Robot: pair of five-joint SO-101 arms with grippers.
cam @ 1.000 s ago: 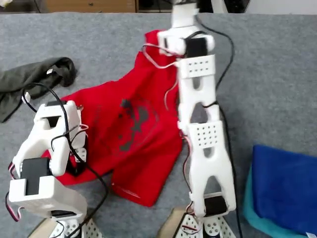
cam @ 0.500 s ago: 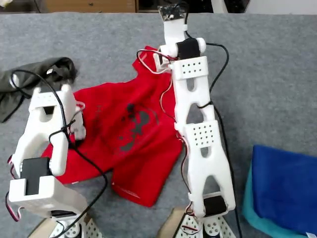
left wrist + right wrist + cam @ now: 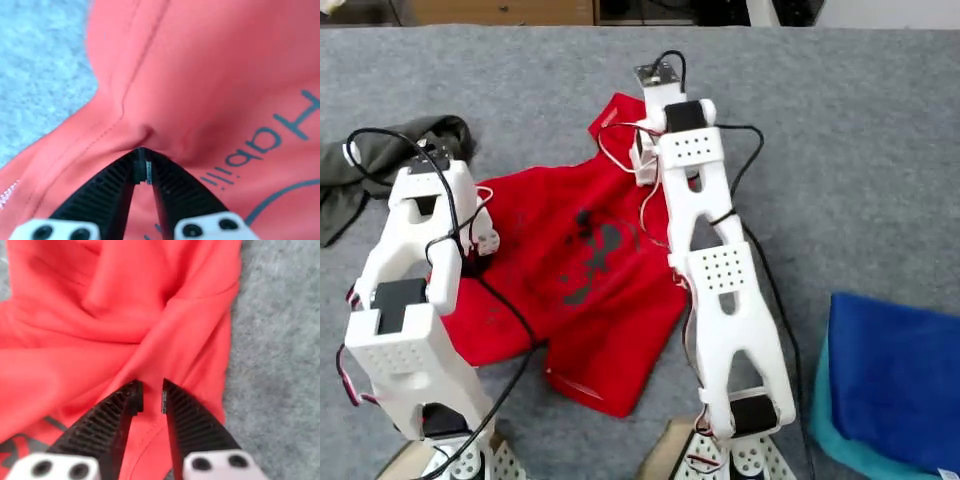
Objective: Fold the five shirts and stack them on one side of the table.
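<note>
The grey table (image 3: 880,130) carries everything. The red shirt (image 3: 570,300) is the largest thing on it. It lies spread but rumpled across the middle, front up with a dark print on the chest. One end reaches toward the far edge and a loose flap hangs toward the near edge between the two arm bases.

The right arm (image 3: 720,280) stretches from the near edge straight over the shirt's right side, and its wrist is above the shirt's far end. The left arm (image 3: 410,290) rises from the near left corner and bends down onto the shirt's left side.

At the near right corner a folded blue shirt (image 3: 895,370) lies on top of a teal shirt (image 3: 830,420). Only a strip of the teal one shows along the blue shirt's left and near sides. This pile is well apart from the red shirt. A dark olive shirt (image 3: 370,165) lies crumpled at the left edge, just beyond the left arm's wrist.

The left gripper (image 3: 142,165) has its black ribbed fingers pressed together at the tips, pinching a small pucker of red cloth beside a stitched seam. Grey table shows just past the cloth's edge there. The right gripper (image 3: 150,390) has its fingers a narrow gap apart, and a raised ridge of red cloth runs down between them. It sits close to the shirt's edge, with bare table just beside it.
</note>
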